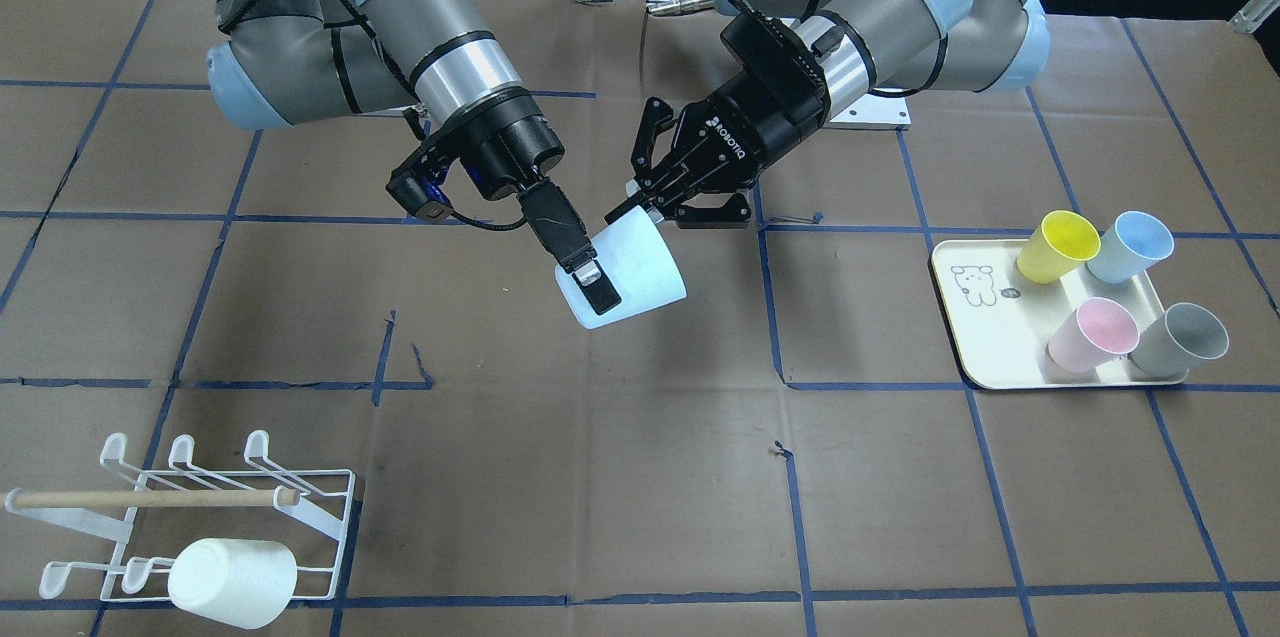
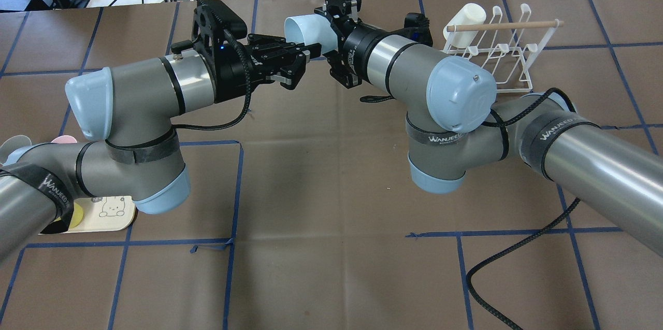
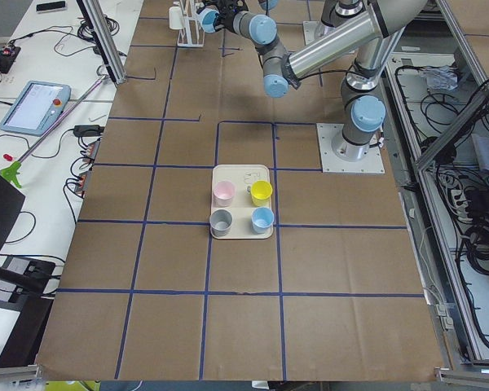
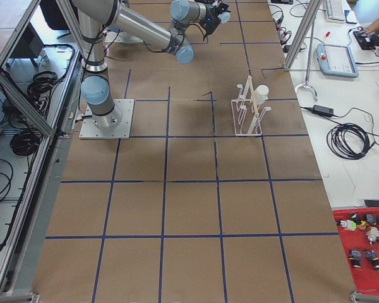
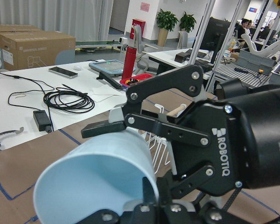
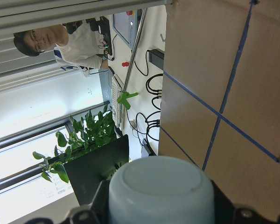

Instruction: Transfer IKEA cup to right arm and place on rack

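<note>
Exterior front-facing view, read from its left edge across: the rack point(image 1: 150, 498) lies low in the picture, with a white cup point(image 1: 232, 582) over its near row of prongs. Up and to the view's right of the rack, well apart from it, the right arm point(image 1: 440, 47) reaches down. The right gripper point(image 1: 602, 289) is closed across the pale-blue IKEA cup point(image 1: 640, 267), which hangs tilted in the air. The right wrist view shows the cup's base between those fingers. Just farther from the rack, the left gripper point(image 1: 645, 200) sits at the cup's rim, its fingers still closed on the wall. Farthest from the rack lies the cream tray point(image 1: 985, 342). I judge the hand-over nearly done. The left gripper should open, then back straight out along the cup's axis so no finger drags the rim. Only then should the right arm swing toward a free prong.
</note>
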Robot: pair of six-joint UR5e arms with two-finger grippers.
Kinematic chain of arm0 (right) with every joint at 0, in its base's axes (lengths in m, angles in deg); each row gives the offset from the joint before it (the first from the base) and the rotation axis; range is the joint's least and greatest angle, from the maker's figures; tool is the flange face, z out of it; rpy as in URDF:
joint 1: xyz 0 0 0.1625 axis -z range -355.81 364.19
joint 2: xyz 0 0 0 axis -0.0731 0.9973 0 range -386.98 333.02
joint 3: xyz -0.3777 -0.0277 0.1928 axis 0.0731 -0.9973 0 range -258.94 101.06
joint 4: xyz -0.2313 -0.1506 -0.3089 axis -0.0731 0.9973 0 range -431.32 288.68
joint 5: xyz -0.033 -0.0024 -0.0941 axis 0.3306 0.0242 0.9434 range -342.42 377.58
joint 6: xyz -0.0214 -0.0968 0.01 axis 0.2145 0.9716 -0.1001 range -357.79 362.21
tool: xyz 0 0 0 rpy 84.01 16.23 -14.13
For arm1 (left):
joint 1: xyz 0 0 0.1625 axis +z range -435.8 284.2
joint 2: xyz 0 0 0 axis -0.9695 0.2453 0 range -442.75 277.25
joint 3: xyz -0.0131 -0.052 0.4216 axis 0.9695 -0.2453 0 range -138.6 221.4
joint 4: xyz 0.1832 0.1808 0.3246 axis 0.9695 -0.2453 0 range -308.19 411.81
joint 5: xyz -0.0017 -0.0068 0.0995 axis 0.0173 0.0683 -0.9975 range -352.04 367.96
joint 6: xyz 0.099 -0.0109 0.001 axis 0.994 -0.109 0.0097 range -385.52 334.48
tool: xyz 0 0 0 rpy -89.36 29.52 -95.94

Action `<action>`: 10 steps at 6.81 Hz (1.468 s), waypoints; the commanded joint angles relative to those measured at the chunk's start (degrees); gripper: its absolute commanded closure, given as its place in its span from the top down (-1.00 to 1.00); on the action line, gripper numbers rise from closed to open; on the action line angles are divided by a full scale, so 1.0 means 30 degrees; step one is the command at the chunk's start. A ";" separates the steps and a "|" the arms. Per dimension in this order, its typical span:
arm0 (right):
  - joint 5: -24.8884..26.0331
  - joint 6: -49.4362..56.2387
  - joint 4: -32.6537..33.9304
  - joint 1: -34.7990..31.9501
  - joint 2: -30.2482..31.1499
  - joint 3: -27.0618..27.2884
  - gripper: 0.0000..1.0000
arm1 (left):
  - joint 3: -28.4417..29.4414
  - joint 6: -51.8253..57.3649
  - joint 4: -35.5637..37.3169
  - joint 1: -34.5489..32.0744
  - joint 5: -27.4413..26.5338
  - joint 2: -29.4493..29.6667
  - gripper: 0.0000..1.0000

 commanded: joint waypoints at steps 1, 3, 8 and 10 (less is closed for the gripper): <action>-0.0008 0.0007 0.0000 0.0008 0.0028 0.0026 -0.18 | 0.0070 -0.0184 0.0033 0.0114 0.0065 0.0057 0.54; -0.0037 0.0211 0.0029 0.0008 -0.0001 -0.0032 -0.34 | 0.0070 -0.0478 0.0033 0.0290 0.0096 0.0028 0.98; 0.0866 0.3850 0.0204 0.2227 -0.0119 -0.0794 -0.71 | -0.0310 -0.0449 -0.0663 0.3595 0.0391 -0.1315 0.98; 0.1163 1.0607 0.0205 0.3955 -0.0148 -0.0678 -0.75 | 0.0388 -0.0507 -0.3119 0.3690 -0.3008 -0.1523 0.98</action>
